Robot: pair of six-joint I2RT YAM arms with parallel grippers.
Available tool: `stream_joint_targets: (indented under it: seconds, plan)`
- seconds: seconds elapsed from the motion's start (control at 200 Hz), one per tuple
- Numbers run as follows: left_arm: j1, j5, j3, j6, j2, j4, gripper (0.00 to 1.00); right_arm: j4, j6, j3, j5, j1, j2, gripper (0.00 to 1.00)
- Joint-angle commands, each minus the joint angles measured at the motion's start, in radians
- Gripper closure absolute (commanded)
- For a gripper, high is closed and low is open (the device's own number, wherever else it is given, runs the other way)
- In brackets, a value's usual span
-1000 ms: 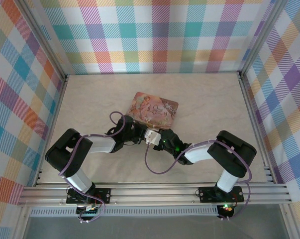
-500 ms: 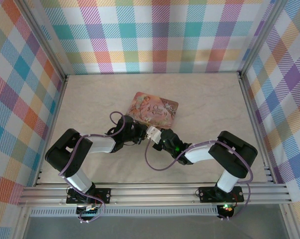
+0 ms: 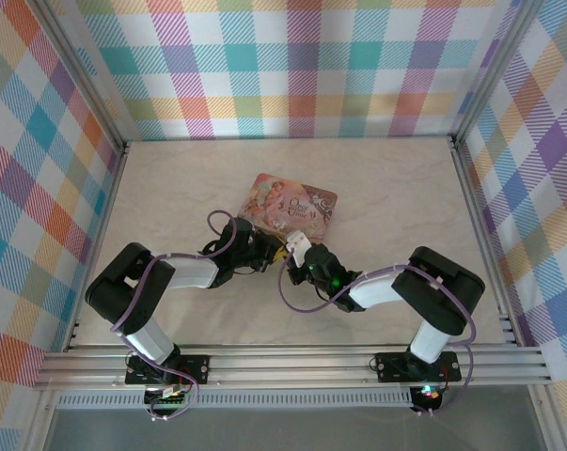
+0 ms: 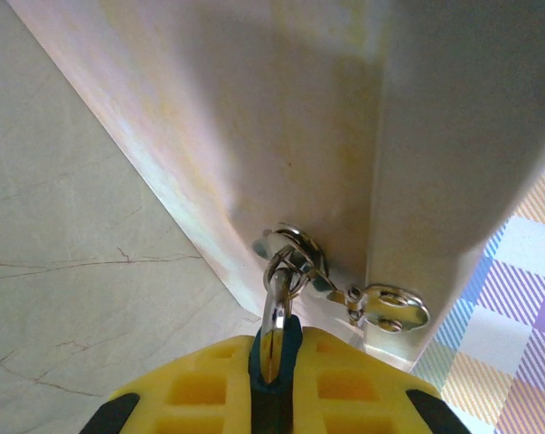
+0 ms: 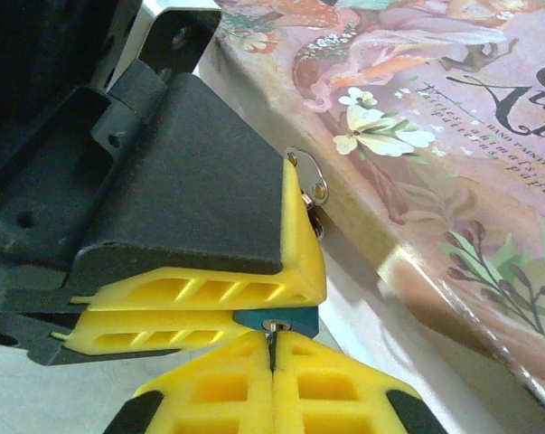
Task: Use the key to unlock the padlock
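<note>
Left gripper (image 4: 274, 363): we find jaws clamped on blue body of padlock (image 4: 290, 348). Shackle (image 4: 279, 276) threaded through silver latch (image 4: 295, 246) on side wall of pink tin (image 4: 254, 117). Padlock sits at tin's near edge, above marbled table (image 4: 64, 253); we cannot tell whether it touches table. Right gripper (image 5: 272, 354): we find jaws pressed shut on key (image 5: 270, 339), thin blade meeting end of blue body. Top view: we note both grippers tip to tip at tin's near edge.
</note>
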Motion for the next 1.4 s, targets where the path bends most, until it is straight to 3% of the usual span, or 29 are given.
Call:
stream_joint_targets:
  seconds: [0.0,0.345,0.585,0.835,0.985,1.125,1.4]
  plan:
    - [-0.021,0.029,-0.001,-0.018,-0.018,-0.043,1.0,0.092,0.086,-0.015,-0.003,-0.022,0.013,1.0]
    - [-0.03,0.008,-0.009,-0.011,-0.059,-0.085,1.0,0.151,0.144,-0.086,-0.163,-0.115,-0.048,1.0]
    - [-0.031,0.007,-0.005,-0.008,-0.042,-0.075,1.0,0.115,0.124,-0.079,-0.176,-0.122,-0.052,1.0]
    - [-0.029,-0.013,0.012,0.042,-0.054,-0.13,0.67,0.078,0.171,-0.081,-0.157,-0.123,-0.049,1.0]
    - [-0.021,-0.031,0.012,0.079,-0.092,-0.184,0.62,0.085,0.205,-0.089,-0.159,-0.122,-0.045,1.0]
    - [-0.004,-0.058,0.016,0.131,-0.16,-0.27,0.51,0.1,0.267,-0.101,-0.168,-0.125,-0.051,1.0]
    - [0.097,-0.135,0.095,0.341,-0.359,-0.587,0.32,0.068,0.425,-0.098,-0.243,-0.137,-0.077,1.0]
